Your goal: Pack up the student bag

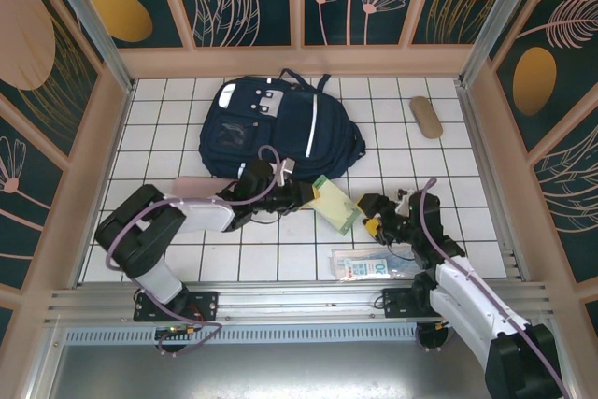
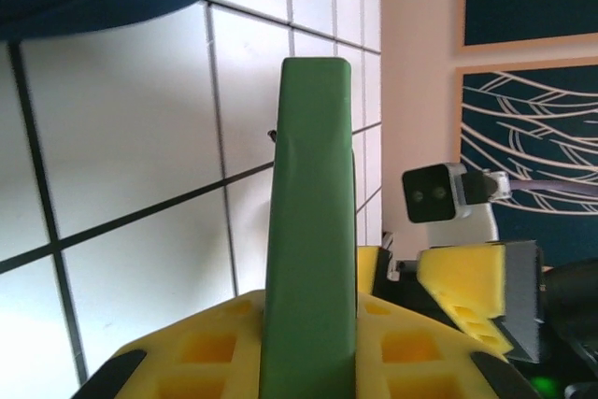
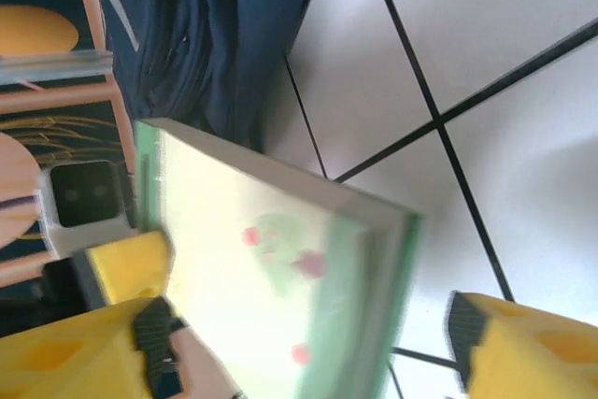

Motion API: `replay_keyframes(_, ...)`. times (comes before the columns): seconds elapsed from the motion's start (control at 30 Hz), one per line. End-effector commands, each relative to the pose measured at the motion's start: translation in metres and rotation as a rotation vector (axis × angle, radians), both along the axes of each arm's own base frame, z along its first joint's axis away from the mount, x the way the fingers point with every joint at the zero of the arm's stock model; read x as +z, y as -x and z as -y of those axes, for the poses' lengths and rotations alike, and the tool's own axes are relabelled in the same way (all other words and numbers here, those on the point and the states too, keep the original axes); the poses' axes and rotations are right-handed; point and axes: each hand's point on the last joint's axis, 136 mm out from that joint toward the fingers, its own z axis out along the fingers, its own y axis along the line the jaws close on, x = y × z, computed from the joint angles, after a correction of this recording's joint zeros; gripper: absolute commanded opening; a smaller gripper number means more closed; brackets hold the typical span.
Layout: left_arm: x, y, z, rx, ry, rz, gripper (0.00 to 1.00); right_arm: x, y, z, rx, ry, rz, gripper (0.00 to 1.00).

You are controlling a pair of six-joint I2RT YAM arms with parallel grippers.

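Left pincer (image 1: 306, 191) is clamped on the green book (image 1: 336, 206), whose narrow edge sits between the yellow pads (image 2: 215, 352). Right pincer (image 1: 371, 215) has its jaws spread wide, with the other end of the book between them and no grip on it. The student bag (image 1: 280, 123) lies flat at the back centre of the white tiled surface (image 1: 168, 109), just behind the left pincer. A tan oval case (image 1: 426, 117) lies back right, well apart. A pink pouch (image 1: 198, 186) lies beside the left arm.
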Motion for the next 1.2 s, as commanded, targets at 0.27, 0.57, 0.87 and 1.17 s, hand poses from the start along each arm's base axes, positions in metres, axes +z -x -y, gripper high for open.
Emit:
replay_keyframes(0.27, 0.062, -0.012, -0.003, 0.064, 0.090, 0.106, 0.10, 0.040, -0.003, -0.025, 0.062, -0.157, 0.105, 0.90)
replay_keyframes(0.57, 0.066, -0.012, -0.005, 0.088, 0.137, 0.088, 0.07, 0.093, -0.006, -0.035, 0.055, -0.304, 0.255, 0.74)
replay_keyframes(0.87, 0.066, -0.011, -0.006, 0.085, 0.132, 0.097, 0.07, 0.100, -0.007, -0.029, 0.009, -0.310, 0.290, 0.41)
replay_keyframes(1.17, 0.060, -0.017, -0.006, 0.083, 0.055, 0.122, 0.36, 0.092, -0.015, -0.023, -0.028, -0.199, 0.268, 0.00)
